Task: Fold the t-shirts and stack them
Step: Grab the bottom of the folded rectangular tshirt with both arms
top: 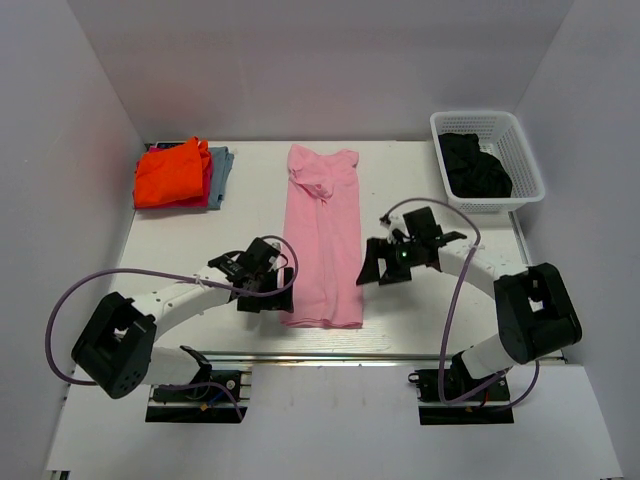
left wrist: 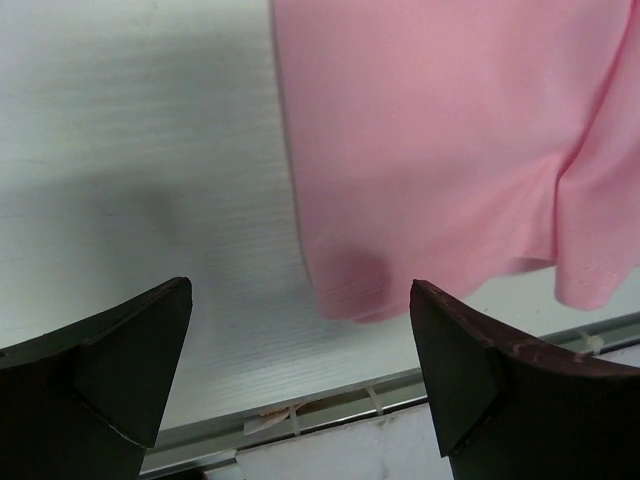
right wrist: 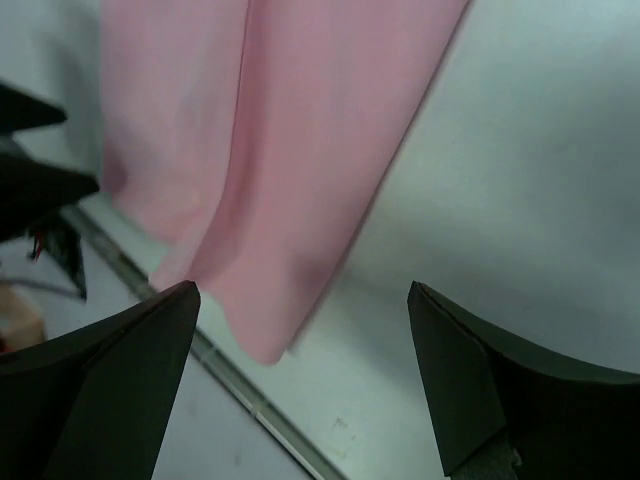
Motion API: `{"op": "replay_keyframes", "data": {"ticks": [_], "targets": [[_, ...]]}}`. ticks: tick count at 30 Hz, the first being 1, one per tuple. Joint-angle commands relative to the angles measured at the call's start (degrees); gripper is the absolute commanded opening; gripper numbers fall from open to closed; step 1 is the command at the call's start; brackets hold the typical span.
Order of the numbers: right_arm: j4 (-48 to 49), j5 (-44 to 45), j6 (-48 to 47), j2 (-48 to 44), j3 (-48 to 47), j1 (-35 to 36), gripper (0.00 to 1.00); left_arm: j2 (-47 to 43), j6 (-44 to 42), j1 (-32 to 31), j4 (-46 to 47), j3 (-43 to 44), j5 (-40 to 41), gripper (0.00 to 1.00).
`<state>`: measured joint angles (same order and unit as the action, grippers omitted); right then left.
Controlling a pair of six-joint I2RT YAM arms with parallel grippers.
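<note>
The white desk [top: 420,190] is the biggest thing, w/ the pink t-shirt [top: 322,235] lying flat down its middle as a long thin strip, neck end far, bottom hem by the near edge. At the far right is a white basket [top: 528,160] w/ a black t-shirt [top: 476,168] inside. At the far left is a small pile: an orange t-shirt [top: 170,175] on top & a grey-blue t-shirt [top: 224,165] poking out beside it. I think the job now is to fold the pink strip in half, hem up to neck. To do it well, each pincer should go down on its own hem corner & pinch all the layers, not just the top one. Then both should lift at the same time & same height, carry the hem to the far end & lay it down smooth, no wrinkles. The left arm reaches in low from the left, bent at the elbow, & the left pincer [top: 283,280] sits just beside the hem's left corner. The right arm comes in from the other side, & the right pincer [top: 368,268] is near the right edge, a bit farther up the strip. Both pincers are wide open & hold nothing. In each wrist view a hem corner shows betw. the two fingers, not pinched yet.
</note>
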<state>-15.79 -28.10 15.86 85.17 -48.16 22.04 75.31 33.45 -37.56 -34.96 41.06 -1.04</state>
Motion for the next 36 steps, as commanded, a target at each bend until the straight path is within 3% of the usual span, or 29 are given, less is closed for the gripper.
{"op": "replay_keyframes", "data": {"ticks": [1, 8, 16, 23, 25, 28, 30, 34, 35, 36], "targets": [[-3.72, -13.18, -0.56, -1.4, 5.43, 1.51, 0.9, -1.92, -0.84, 0.47, 4.53, -3.17, -6.86, 1.0], [-3.46, -16.37, 1.45, 0.09, 9.92, 4.15, 0.9, 2.65, -1.99, 0.47, 9.38, -4.93, -13.54, 1.0], [-0.56, -14.97, 4.27, 1.75, 13.18, 5.82, 0.85, 3.18, -3.22, -0.06, 8.07, -5.99, -14.69, 0.8], [1.73, -14.97, 3.39, 6.94, 11.33, 6.26, 0.66, 4.32, -3.22, -0.06, 7.45, -7.13, -15.22, 0.66], [1.91, -15.06, 3.56, 7.29, 11.51, 6.35, 0.62, 4.85, -3.22, -0.06, 7.45, -7.65, -15.22, 0.52], [3.04, -14.62, 3.74, 7.91, 11.51, 6.43, 0.59, 5.37, -3.22, -0.06, 6.92, -7.66, -15.22, 0.46], [3.57, -14.18, 3.57, 8.61, 11.16, 6.69, 0.51, 5.38, -3.22, -0.06, 6.4, -7.66, -15.22, 0.44], [3.75, -13.91, 3.48, 9.4, 10.46, 6.52, 0.23, 5.38, -3.22, -0.06, 6.4, -6.61, -15.74, 0.38], [3.75, -14.09, 3.3, 9.49, 10.37, 6.61, 0.11, 5.38, -3.74, -0.06, 6.4, -6.61, -15.75, 0.27], [3.84, -14.0, 3.13, 9.58, 10.37, 6.52, 0.08, 5.38, -3.74, -0.06, 6.4, -6.61, -16.27, 0.21]]}}
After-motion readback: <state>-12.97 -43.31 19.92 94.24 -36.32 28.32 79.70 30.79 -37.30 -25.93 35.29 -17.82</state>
